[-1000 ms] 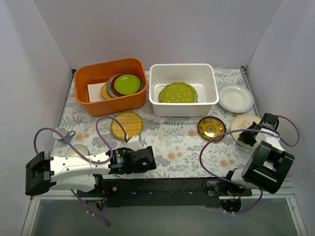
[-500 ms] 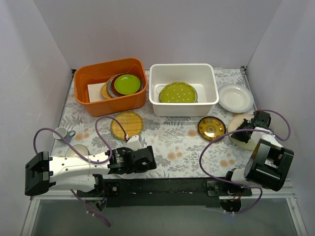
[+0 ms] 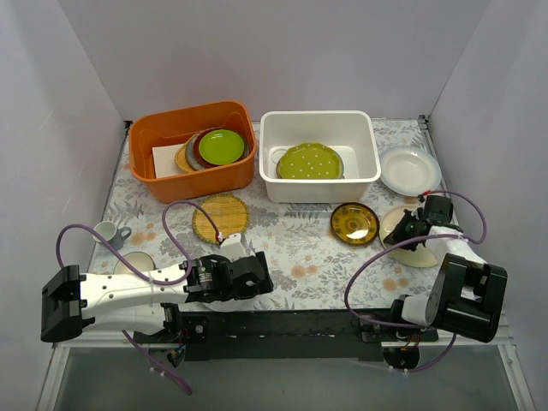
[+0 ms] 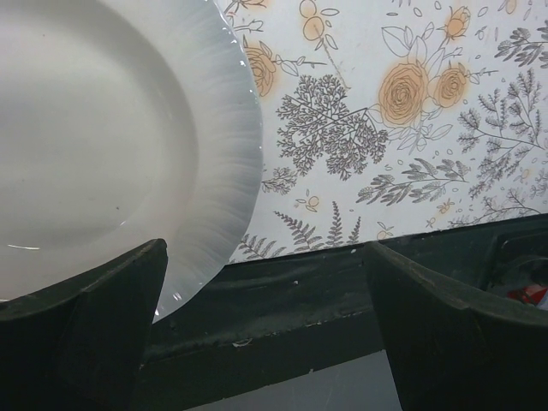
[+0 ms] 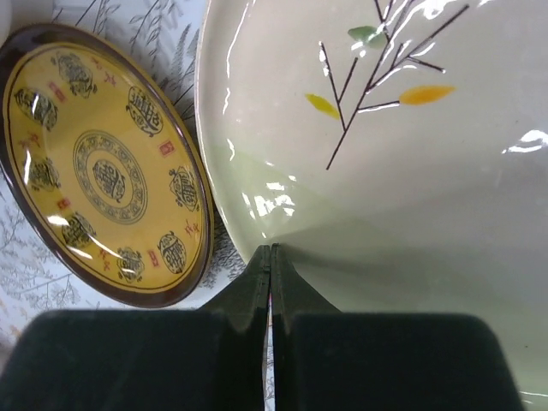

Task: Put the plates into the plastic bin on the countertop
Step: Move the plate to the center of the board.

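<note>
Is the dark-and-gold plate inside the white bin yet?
No, the dark-and-gold plate lies on the countertop in front of the plastic bin.

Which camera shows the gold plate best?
The right wrist view: the gold plate fills its left side, pattern sharp, beside the pale plate. The top view shows it whole but small. The left wrist view misses it.

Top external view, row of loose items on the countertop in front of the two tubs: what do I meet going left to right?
small white cup → woven yellow plate → dark-and-gold plate → tan plate
</note>
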### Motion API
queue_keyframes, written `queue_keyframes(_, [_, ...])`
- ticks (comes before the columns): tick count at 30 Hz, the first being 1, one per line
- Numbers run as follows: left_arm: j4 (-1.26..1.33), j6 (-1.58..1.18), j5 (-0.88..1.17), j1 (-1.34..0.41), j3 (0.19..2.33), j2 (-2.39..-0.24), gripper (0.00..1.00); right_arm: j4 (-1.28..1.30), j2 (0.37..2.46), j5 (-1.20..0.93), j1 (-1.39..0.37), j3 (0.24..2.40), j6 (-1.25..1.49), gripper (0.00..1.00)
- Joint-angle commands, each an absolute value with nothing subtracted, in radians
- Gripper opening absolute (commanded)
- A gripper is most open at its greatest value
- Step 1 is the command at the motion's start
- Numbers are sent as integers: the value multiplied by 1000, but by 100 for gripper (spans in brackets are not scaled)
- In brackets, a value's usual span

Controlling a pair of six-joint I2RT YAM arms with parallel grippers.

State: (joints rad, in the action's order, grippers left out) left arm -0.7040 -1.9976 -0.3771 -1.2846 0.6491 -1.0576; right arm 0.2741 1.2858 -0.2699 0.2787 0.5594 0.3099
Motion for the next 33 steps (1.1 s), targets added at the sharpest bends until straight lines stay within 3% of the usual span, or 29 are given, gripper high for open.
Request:
queue_keyframes(1, [-710,-2042,-396,-1282,696,-1061,98,391,1307,-299,186,543,304,1])
queue_keyframes(23, [-666,-2051,-388,-1302,699,-1080,98,451,1063,-324,-126,399,454,1])
queue_keyframes(33, [-563,-2010,-357,-1313,756,-1212,98,411,994,-353,-296,360,561,1])
